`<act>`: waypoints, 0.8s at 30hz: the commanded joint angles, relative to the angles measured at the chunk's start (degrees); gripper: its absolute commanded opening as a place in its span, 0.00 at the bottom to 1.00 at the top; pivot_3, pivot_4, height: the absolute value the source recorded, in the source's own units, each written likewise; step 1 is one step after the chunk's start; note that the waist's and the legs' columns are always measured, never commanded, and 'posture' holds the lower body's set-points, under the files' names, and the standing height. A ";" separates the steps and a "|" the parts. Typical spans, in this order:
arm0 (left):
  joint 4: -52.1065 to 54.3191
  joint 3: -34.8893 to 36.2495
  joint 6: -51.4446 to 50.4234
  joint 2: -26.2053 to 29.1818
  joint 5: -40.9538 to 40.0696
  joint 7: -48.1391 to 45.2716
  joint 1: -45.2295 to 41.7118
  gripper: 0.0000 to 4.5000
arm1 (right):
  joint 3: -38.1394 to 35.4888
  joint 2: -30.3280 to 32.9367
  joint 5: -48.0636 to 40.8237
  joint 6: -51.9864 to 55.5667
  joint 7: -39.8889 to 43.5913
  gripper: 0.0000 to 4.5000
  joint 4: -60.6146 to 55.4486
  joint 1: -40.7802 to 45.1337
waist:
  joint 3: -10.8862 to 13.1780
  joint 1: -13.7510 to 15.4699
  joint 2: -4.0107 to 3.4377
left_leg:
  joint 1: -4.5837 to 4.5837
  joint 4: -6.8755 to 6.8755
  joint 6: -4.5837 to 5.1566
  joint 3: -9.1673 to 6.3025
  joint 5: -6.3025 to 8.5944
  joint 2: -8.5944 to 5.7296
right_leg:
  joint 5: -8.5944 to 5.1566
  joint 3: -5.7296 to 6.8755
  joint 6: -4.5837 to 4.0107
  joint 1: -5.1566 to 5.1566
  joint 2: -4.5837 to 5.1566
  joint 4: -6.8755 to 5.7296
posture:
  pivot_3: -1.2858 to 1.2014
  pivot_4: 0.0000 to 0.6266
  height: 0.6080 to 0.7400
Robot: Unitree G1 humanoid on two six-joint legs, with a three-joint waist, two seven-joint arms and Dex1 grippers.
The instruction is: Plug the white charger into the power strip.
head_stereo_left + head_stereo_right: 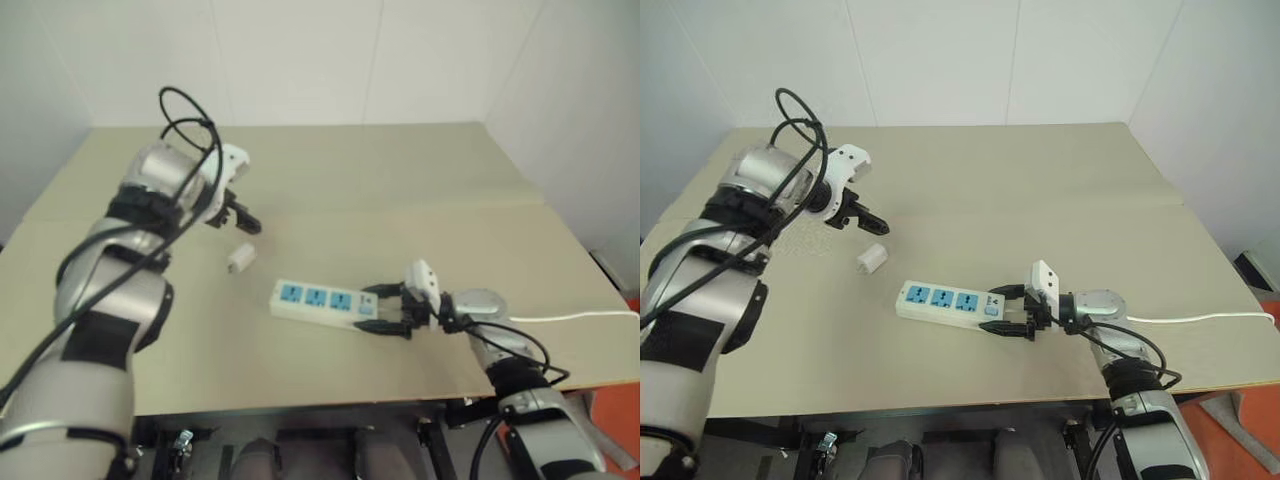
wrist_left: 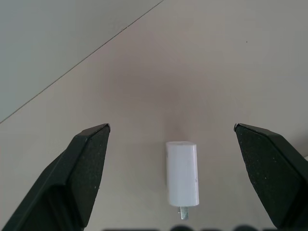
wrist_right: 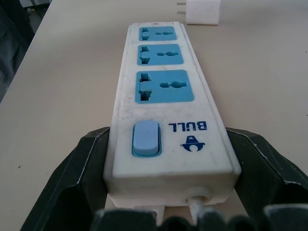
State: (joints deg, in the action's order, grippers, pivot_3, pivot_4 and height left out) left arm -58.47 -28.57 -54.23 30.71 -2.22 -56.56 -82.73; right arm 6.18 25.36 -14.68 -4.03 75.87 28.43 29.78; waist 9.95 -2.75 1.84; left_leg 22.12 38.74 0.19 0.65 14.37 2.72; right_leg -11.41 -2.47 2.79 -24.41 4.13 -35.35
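The left gripper (image 1: 868, 222) hangs above the bench (image 1: 1040, 180) with its two black fingers spread wide and nothing between them but air; in the left wrist view the white charger (image 2: 182, 172) lies on the bare surface between the spread fingertips (image 2: 91, 144), clear of both, with its metal prongs just showing at one end. From the head, the white charger lies just below and a little to the right of that gripper, not touching it, on the left half of the bench and about midway between the far and near edges; open surface lies around it on every side, with the nearest thing being the end of the power strip (image 1: 950, 302).

The right gripper (image 1: 1006, 310) reaches in level from the right, its fingers set on either side of the switch end of the power strip and closed against its long sides (the wrist view shows both black fingers flush with the white casing by the blue switch). The strip lies flat near the middle of the bench, somewhat closer to the near edge, its three blue socket faces up and running away toward the charger; its thin white cord (image 1: 1200, 319) trails off toward the right edge.

The far half of the bench, up to the far edge and both far corners, is bare, as is the strip of surface along the near edge.
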 commanded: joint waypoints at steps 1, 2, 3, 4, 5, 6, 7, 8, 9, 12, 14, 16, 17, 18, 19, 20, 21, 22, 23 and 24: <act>-5.66 0.26 4.98 -1.19 3.65 -3.74 -3.15 1.00 | 0.18 -0.60 0.79 -0.40 -1.72 0.75 -0.44 -1.17 | 0.00 -0.04 0.00 | -0.01 0.00 0.00 0.00 0.00 0.00 | -0.01 0.00 0.01 0.00 0.00 -0.01 | 0.52 0.24 1.00; -7.26 0.83 5.63 -1.75 4.06 -4.50 -3.49 1.00 | 0.09 -0.71 0.79 -0.55 -2.17 0.75 -0.54 -1.30 | 0.00 -0.08 0.00 | -0.01 0.00 0.00 0.00 0.00 0.00 | -0.01 0.00 0.02 0.00 0.00 -0.02 | 0.52 0.24 1.00; -8.67 0.99 6.67 -2.40 4.99 -4.19 -3.47 1.00 | 0.00 -0.83 0.72 -0.52 -2.56 0.75 -0.64 -1.41 | 0.00 -0.08 0.00 | -0.02 0.00 0.00 0.00 0.00 0.00 | -0.01 -0.01 0.02 0.00 -0.01 -0.04 | 0.52 0.24 1.00; -9.94 1.26 7.52 -2.99 5.73 -3.98 -3.42 1.00 | -0.02 -0.90 0.71 -0.51 -2.82 0.75 -0.76 -1.49 | 0.01 -0.07 0.01 | -0.03 0.00 0.00 -0.01 0.00 0.00 | -0.01 -0.01 0.02 0.00 -0.01 -0.06 | 0.52 0.24 1.00; -11.02 1.51 8.51 -3.55 6.44 -3.57 -3.25 1.00 | -0.04 -0.98 0.74 -0.59 -3.13 0.75 -0.93 -1.63 | 0.01 -0.07 0.01 | -0.03 0.02 0.00 -0.01 0.00 0.00 | -0.02 -0.01 0.03 0.00 0.00 -0.07 | 0.52 0.24 1.00; -11.86 1.80 9.38 -3.95 7.14 -3.10 -3.12 1.00 | -0.03 -1.05 0.74 -0.54 -3.35 0.75 -1.14 -1.73 | 0.01 -0.06 0.03 | -0.02 0.03 0.00 -0.02 0.00 0.00 | -0.02 -0.01 0.03 0.01 0.00 -0.07 | 0.52 0.24 1.00; -12.67 2.22 9.85 -4.27 7.63 -3.00 -3.11 1.00 | 0.00 -1.14 0.74 -0.40 -3.59 0.75 -1.39 -1.83 | 0.02 -0.07 0.05 | -0.02 0.04 0.00 -0.02 0.00 0.00 | -0.02 -0.01 0.04 0.01 0.00 -0.07 | 0.52 0.24 1.00; -13.37 2.38 10.65 -4.65 8.33 -2.76 -2.79 1.00 | -0.02 -1.22 0.87 -0.48 -4.17 0.75 -1.72 -2.14 | 0.03 -0.08 0.05 | -0.01 0.05 0.00 -0.02 0.00 0.00 | -0.02 -0.01 0.04 0.01 0.00 -0.07 | 0.52 0.24 1.00; -14.01 2.74 11.12 -4.97 8.86 -2.61 -2.55 1.00 | -0.04 -1.30 0.94 -0.44 -4.68 0.75 -2.03 -2.41 | 0.03 -0.08 0.05 | -0.01 0.05 0.00 -0.02 0.00 0.00 | -0.02 -0.01 0.04 0.01 0.00 -0.07 | 0.52 0.24 1.00; -15.33 4.00 12.39 -5.74 9.95 -2.02 -2.10 1.00 | -0.15 -1.45 0.61 0.16 -5.59 0.75 -2.98 -3.24 | 0.03 -0.06 0.06 | 0.00 0.04 0.00 -0.03 0.00 0.00 | -0.02 -0.01 0.04 0.01 0.00 -0.07 | 0.52 0.24 1.00; -15.98 4.67 12.58 -6.32 10.77 -1.66 -1.93 1.00 | 0.06 -1.31 0.66 0.19 -5.87 0.75 -3.69 -3.99 | 0.04 -0.03 0.07 | 0.00 0.04 0.00 -0.03 0.00 0.00 | -0.02 -0.01 0.04 0.01 0.00 -0.07 | 0.52 0.24 1.00; -16.39 4.56 13.33 -6.84 12.11 -1.44 -1.43 1.00 | 0.24 -1.14 0.74 0.27 -6.19 0.75 -4.38 -4.66 | 0.04 0.00 0.07 | 0.00 0.04 0.00 -0.03 0.00 0.00 | -0.02 0.00 0.04 0.01 0.01 -0.07 | 0.52 0.24 1.00; -16.51 4.40 13.80 -6.99 12.76 -1.55 -1.20 1.00 | 0.28 -1.08 0.72 0.35 -6.34 0.75 -4.63 -4.86 | 0.04 0.01 0.07 | 0.00 0.04 0.00 -0.03 0.00 0.00 | -0.02 0.00 0.05 0.01 0.01 -0.07 | 0.52 0.24 1.00; -16.73 4.57 13.92 -7.13 13.20 -1.68 -0.98 1.00 | 0.27 -0.94 0.67 0.54 -6.46 0.75 -4.97 -5.02 | 0.04 0.02 0.07 | 0.00 0.04 0.00 -0.03 0.00 -0.01 | -0.02 0.00 0.04 0.01 0.01 -0.07 | 0.52 0.24 1.00; -16.91 4.80 14.02 -7.24 13.55 -1.79 -0.80 1.00 | 0.25 -0.83 0.66 0.70 -6.63 0.75 -5.25 -5.15 | 0.04 0.03 0.08 | 0.00 0.04 0.00 -0.03 0.00 -0.01 | -0.02 0.00 0.04 0.01 0.01 -0.07 | 0.52 0.24 1.00; -17.08 5.18 13.79 -7.33 13.70 -1.67 -0.71 1.00 | 0.22 -0.76 0.63 0.89 -6.76 0.75 -5.47 -5.23 | 0.04 0.03 0.08 | 0.01 0.04 0.00 -0.03 0.00 -0.01 | -0.02 0.00 0.04 0.01 0.01 -0.07 | 0.52 0.24 1.00; -17.19 5.52 13.64 -7.40 13.91 -1.60 -0.66 1.00 | 0.21 -0.72 0.61 1.04 -6.86 0.75 -5.62 -5.29 | 0.05 0.02 0.08 | 0.02 0.04 0.00 -0.03 0.00 -0.01 | -0.02 0.00 0.04 0.01 0.01 -0.07 | 0.52 0.24 1.00; -17.26 5.85 13.76 -7.45 14.18 -1.47 -0.52 1.00 | 0.21 -0.70 0.66 1.04 -6.97 0.75 -5.76 -5.37 | 0.05 0.02 0.09 | 0.02 0.04 0.00 -0.04 0.00 -0.01 | -0.02 0.00 0.04 0.01 0.01 -0.06 | 0.52 0.24 1.00; -17.36 6.35 13.60 -7.50 14.27 -1.21 -0.45 1.00 | 0.16 -0.66 0.59 1.26 -7.06 0.75 -5.94 -5.43 | 0.05 0.02 0.09 | 0.03 0.04 0.00 -0.04 0.00 -0.01 | -0.02 0.01 0.04 0.01 0.01 -0.06 | 0.52 0.24 1.00; -17.44 6.72 13.52 -7.55 14.43 -0.96 -0.37 1.00 | 0.15 -0.62 0.58 1.35 -7.13 0.75 -6.07 -5.49 | 0.05 0.03 0.09 | 0.03 0.04 0.00 -0.05 0.00 -0.01 | -0.02 0.01 0.04 0.01 0.01 -0.06 | 0.52 0.24 1.00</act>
State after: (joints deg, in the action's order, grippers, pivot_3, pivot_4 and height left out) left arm -76.02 -22.75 -41.15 22.99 11.53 -57.90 -82.78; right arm 5.98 24.32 -14.65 -3.74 69.10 22.89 25.50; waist 10.00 -2.71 1.92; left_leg 22.14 38.78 0.19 0.60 14.37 2.70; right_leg -11.43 -2.46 2.84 -24.40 4.15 -35.42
